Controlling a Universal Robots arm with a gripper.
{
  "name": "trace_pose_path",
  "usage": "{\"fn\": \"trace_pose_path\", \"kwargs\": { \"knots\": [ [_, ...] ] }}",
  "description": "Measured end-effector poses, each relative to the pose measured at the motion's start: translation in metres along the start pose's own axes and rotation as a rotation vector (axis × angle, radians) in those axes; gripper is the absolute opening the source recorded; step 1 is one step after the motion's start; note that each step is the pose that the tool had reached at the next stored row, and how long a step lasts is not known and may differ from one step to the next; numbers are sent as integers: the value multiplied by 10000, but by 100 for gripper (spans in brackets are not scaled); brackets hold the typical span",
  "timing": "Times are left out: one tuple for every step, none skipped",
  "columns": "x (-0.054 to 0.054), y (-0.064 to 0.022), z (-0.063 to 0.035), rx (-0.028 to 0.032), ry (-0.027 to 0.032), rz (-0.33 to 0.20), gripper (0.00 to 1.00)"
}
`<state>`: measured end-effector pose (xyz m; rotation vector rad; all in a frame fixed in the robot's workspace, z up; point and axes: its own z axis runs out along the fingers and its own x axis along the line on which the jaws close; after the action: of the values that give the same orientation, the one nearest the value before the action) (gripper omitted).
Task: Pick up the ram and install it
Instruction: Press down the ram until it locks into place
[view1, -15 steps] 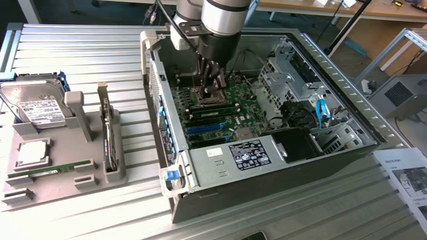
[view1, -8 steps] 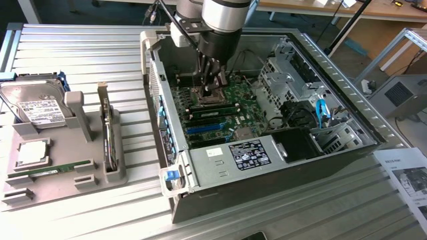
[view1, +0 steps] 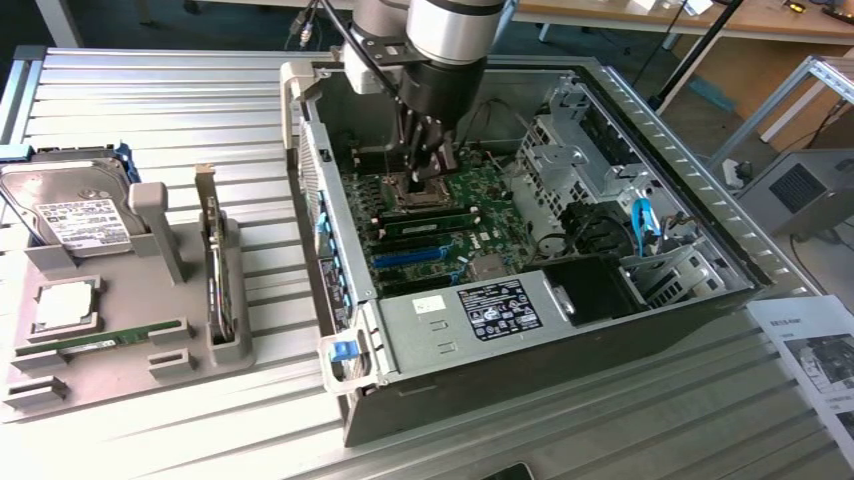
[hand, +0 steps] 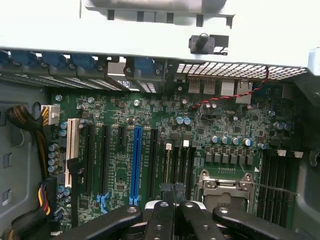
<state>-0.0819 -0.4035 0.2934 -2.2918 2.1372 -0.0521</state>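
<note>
The ram (view1: 104, 341) stands on its long edge in the grey tray (view1: 200, 360) on the bench (view1: 200, 110), well apart from the claw (view1: 430, 180), which hangs closed and empty inside the open computer case (view1: 441, 360) over the green board (hand: 150, 125). To do this step well, the claw should come straight above the stick and take it by its upper long edge, not by the chips. The bench is ribbed metal, with a wooden table (view1: 747, 20) behind.

exterior view looks down from high; wrist view hovers near motherboard (hand: 150, 145), shared.
</note>
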Motion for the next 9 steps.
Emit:
{"fn": "trace_pose_path", "kwargs": {
  "knots": [
    [1, -16, 1, 1, -1, 1, 11],
    [3, -39, 2, 1, -1, 0, 11],
    [4, -57, 2, 0, -1, 0, 11],
    [6, -82, 3, 1, -1, 0, 11],
    [7, -98, 3, 1, -1, 0, 11],
    [8, -115, 4, 1, -1, 0, 11],
    [9, -130, 4, 1, -1, 0, 11],
    [10, -150, 5, 0, -1, 0, 11],
    [12, -166, 5, -1, -1, 0, 11]
  ]
}}
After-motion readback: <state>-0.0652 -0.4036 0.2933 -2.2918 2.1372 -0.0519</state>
